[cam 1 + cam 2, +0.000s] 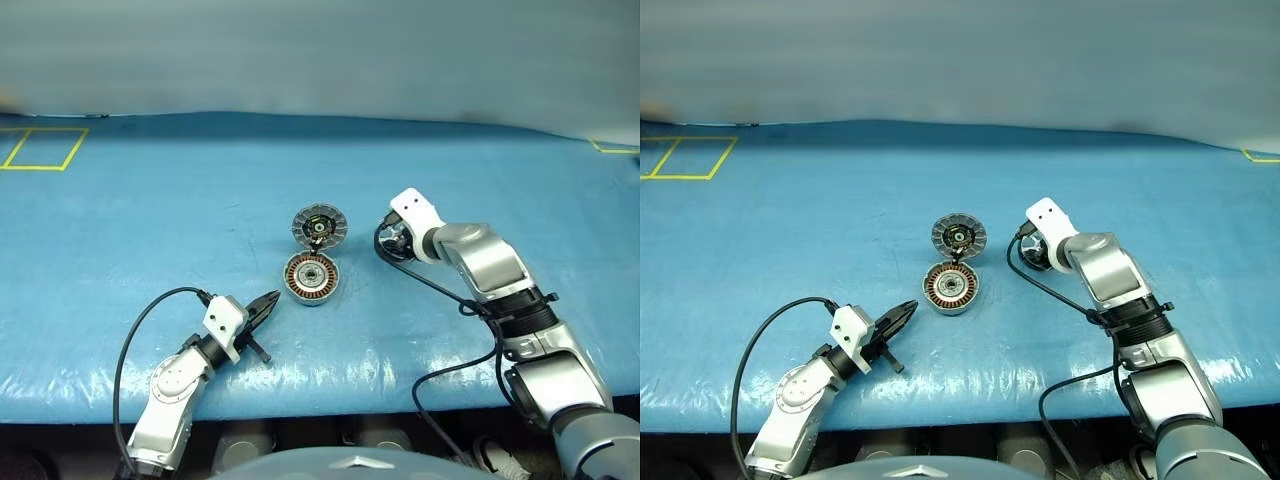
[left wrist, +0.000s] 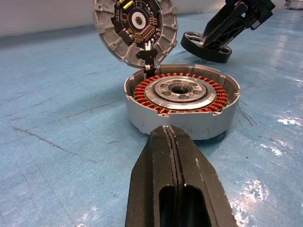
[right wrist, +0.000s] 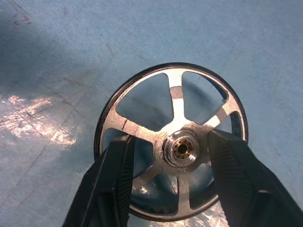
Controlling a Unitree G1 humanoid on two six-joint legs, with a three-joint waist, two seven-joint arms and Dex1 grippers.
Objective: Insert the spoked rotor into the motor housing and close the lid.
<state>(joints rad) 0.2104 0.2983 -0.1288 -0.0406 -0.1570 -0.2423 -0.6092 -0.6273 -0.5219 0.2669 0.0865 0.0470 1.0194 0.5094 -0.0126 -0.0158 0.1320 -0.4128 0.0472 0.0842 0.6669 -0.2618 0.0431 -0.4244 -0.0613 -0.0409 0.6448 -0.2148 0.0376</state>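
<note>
Now: closing on the rotor hub

The right gripper [image 3: 173, 156] stands part open, fingers through the gaps either side of the hub of the spoked rotor [image 3: 171, 142]; centre them before pinching. Dark rim, six bright spokes, flat mid-table beside the motor housing [image 1: 311, 277]. Left gripper [image 1: 268, 305] is shut, empty

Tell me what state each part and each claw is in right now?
motor housing: open, windings showing, no rotor in it
lid: raised, standing at the housing's far edge
spoked rotor: lying flat on the blue table
left gripper: shut, empty
right gripper: open, fingers straddling the rotor's hub
</note>
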